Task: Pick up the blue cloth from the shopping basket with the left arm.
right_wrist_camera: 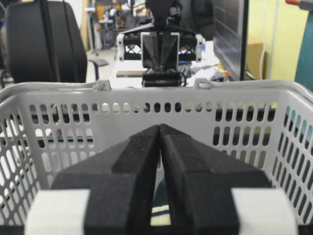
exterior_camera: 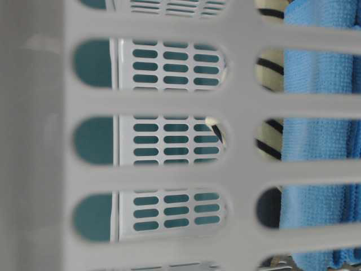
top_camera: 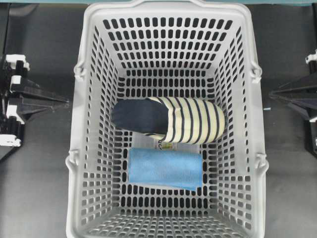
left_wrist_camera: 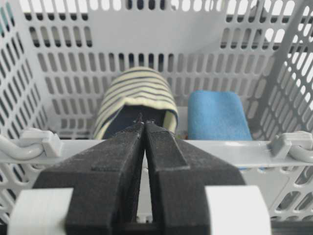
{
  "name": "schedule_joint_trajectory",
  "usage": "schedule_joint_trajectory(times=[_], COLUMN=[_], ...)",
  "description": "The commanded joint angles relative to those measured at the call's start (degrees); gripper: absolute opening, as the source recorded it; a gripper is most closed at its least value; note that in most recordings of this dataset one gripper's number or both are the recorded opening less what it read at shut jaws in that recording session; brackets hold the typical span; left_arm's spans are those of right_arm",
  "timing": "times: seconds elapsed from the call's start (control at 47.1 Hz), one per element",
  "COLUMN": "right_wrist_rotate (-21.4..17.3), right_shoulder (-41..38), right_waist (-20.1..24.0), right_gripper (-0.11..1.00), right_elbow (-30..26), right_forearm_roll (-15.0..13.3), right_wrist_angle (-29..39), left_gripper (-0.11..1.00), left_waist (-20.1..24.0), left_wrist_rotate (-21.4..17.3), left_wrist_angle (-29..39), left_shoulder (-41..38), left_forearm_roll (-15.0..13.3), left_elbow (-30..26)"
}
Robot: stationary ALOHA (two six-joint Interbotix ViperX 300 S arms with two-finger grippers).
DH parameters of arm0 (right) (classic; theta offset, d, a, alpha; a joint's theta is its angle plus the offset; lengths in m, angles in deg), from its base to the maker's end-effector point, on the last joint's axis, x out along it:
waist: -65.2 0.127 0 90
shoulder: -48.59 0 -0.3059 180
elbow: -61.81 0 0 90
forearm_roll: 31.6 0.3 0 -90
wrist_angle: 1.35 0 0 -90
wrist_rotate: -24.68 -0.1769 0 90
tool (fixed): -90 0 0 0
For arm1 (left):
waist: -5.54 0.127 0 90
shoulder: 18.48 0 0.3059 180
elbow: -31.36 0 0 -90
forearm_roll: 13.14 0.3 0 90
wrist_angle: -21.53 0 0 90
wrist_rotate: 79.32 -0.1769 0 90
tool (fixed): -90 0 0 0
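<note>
The light blue cloth (top_camera: pixel 166 168) lies folded on the floor of the grey shopping basket (top_camera: pixel 79 124), just in front of a navy and cream striped slipper (top_camera: pixel 168 119). My left gripper (top_camera: pixel 67 102) waits outside the basket's left wall, shut and holding nothing. From the left wrist view its closed tips (left_wrist_camera: pixel 143 123) point over the rim (left_wrist_camera: pixel 234 147) at the slipper (left_wrist_camera: pixel 137 93), with the cloth (left_wrist_camera: pixel 217 117) to their right. My right gripper (top_camera: pixel 271 94) is shut and empty outside the right wall. The table-level view shows the cloth (exterior_camera: pixel 321 141) through the basket's slots.
A white label or paper (top_camera: pixel 166 145) peeks out between the slipper and the cloth. In the right wrist view, my shut right gripper (right_wrist_camera: pixel 160 127) faces the basket wall (right_wrist_camera: pixel 146 93), with the left arm (right_wrist_camera: pixel 160 49) beyond it. Dark tabletop (top_camera: pixel 39 173) flanks the basket.
</note>
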Motion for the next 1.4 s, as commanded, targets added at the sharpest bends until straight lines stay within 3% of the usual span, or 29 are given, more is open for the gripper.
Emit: schedule_joint_trajectory(times=[0.0, 0.064, 0.127, 0.297, 0.616, 0.701, 0.892, 0.956, 1.041, 1.253, 1.317, 1.381], right_wrist_rotate=[-0.2, -0.1, -0.1, -0.3, -0.3, -0.2, -0.2, -0.1, -0.1, -0.2, -0.2, -0.1], right_shoulder=[-0.4, -0.2, 0.0, 1.0, 3.6, 3.9, 3.9, 4.0, 4.0, 4.3, 4.4, 4.6], right_waist=[0.0, 0.0, 0.1, 0.0, 0.1, 0.1, 0.1, 0.1, 0.1, 0.1, 0.1, 0.1], right_gripper=[0.01, 0.06, 0.00, 0.00, 0.03, 0.16, 0.66, 0.77, 0.76, 0.74, 0.74, 0.74], right_elbow=[-0.8, -0.8, -1.0, -1.8, -2.5, -2.5, -2.5, -2.5, -2.5, -2.4, -2.4, -2.5], right_forearm_roll=[0.1, 0.1, 0.1, 0.1, 0.1, 0.1, 0.1, 0.1, 0.1, 0.1, 0.1, 0.1], right_wrist_angle=[-0.4, 0.9, 3.2, 9.5, 12.3, 13.2, 14.6, 14.4, 14.3, 14.2, 14.2, 14.1], left_gripper=[0.06, 0.01, 0.00, 0.00, 0.00, 0.00, 0.01, 0.02, 0.16, 0.78, 0.88, 0.91], left_waist=[-0.4, -0.4, -0.4, -2.0, -4.1, -4.4, -4.5, -4.7, -4.7, -6.2, -7.2, -8.3], left_wrist_rotate=[0.4, 0.7, 0.9, 2.0, 2.1, 2.1, 2.3, 2.4, 3.3, 6.2, 6.5, 6.6], left_wrist_angle=[2.2, 6.8, 11.5, 25.0, 42.1, 46.0, 49.8, 50.1, 50.8, 56.9, 58.6, 60.6], left_shoulder=[-0.2, -0.4, -1.5, -5.4, -17.6, -21.1, -28.1, -30.1, -33.5, -43.4, -46.6, -50.4], left_forearm_roll=[2.5, 2.4, 2.5, 2.5, 2.5, 2.5, 2.5, 2.5, 2.5, 2.5, 2.4, 2.5], left_elbow=[-3.5, -6.5, -9.6, -18.9, -33.5, -36.7, -42.4, -44.0, -47.0, -55.2, -57.7, -60.5])
